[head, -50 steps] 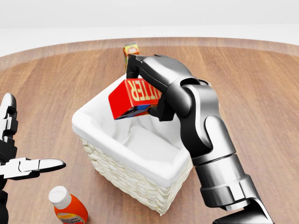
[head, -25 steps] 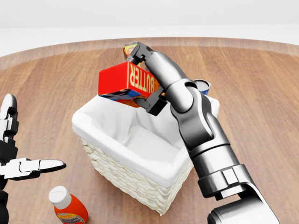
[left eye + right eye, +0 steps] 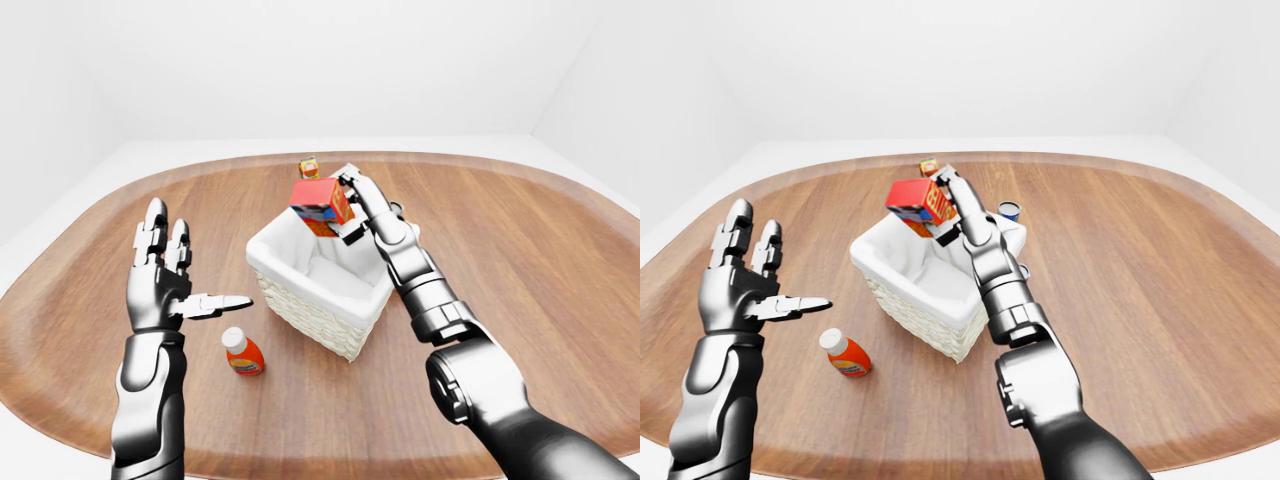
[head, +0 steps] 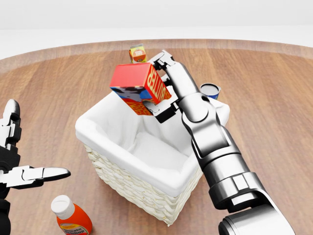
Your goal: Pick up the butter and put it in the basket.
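Butter [image 4: 139,87] hung tilted above the basket [image 4: 132,171] – gripped by our right hand [image 4: 164,88], left hand [image 3: 165,285] spread idle – so we judged lowering before releasing wisest.

Red butter box [image 4: 138,87], white woven basket [image 4: 128,179], brown wooden table [image 4: 274,107].

Right hand [image 3: 345,205] grips the butter [image 3: 320,203] — basket [image 3: 300,290] just below it — left hand [image 3: 165,290] spread apart.

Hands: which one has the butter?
The right hand, shut on the red butter box above the basket. The left hand is open and empty.
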Controlling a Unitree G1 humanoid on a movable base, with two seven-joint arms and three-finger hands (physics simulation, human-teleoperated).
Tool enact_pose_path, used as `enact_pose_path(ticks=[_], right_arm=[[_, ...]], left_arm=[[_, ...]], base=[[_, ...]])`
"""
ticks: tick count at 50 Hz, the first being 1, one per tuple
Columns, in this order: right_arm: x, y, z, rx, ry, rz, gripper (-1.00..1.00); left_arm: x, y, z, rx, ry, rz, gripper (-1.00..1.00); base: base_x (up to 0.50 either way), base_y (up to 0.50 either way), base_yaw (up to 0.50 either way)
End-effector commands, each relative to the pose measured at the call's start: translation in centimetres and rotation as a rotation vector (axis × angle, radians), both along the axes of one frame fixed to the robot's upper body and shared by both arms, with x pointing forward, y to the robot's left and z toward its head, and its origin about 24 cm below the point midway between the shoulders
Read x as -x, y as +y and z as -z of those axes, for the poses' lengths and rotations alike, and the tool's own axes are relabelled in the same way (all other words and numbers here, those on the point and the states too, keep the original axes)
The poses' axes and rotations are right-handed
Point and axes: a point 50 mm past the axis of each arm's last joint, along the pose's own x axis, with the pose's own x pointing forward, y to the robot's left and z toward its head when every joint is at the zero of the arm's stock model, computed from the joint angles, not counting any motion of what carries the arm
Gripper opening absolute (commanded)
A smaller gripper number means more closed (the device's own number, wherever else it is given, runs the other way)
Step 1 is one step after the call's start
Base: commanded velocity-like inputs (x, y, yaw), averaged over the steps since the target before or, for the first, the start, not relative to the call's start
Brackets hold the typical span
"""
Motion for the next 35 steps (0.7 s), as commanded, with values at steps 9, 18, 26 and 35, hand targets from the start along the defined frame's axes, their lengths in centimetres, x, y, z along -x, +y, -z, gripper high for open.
enact_pose_path(ticks=[9,18,26,35], right_arm=[[-0.4,-0.2,1.1,-0.136,0.076,0.082,-1.00],[-0.4,-0.1,2.0,-0.130,0.104,0.115,-1.00],[-0.4,0.0,2.8,-0.116,0.139,0.144,-1.00],[-0.4,0.3,3.4,-0.094,0.171,0.158,-1.00]], left_arm=[[-0.1,-0.1,0.3,-0.001,0.011,0.003,1.00],[-0.3,-0.1,0.5,0.000,0.021,0.006,1.00],[-0.3,-0.1,0.5,0.002,0.021,0.006,1.00],[-0.3,0.0,0.4,0.004,0.020,0.005,1.00]], base=[[0.00,0.00,0.00],[0.00,0.00,0.00],[0.00,0.00,0.00],[0.00,0.00,0.00]])
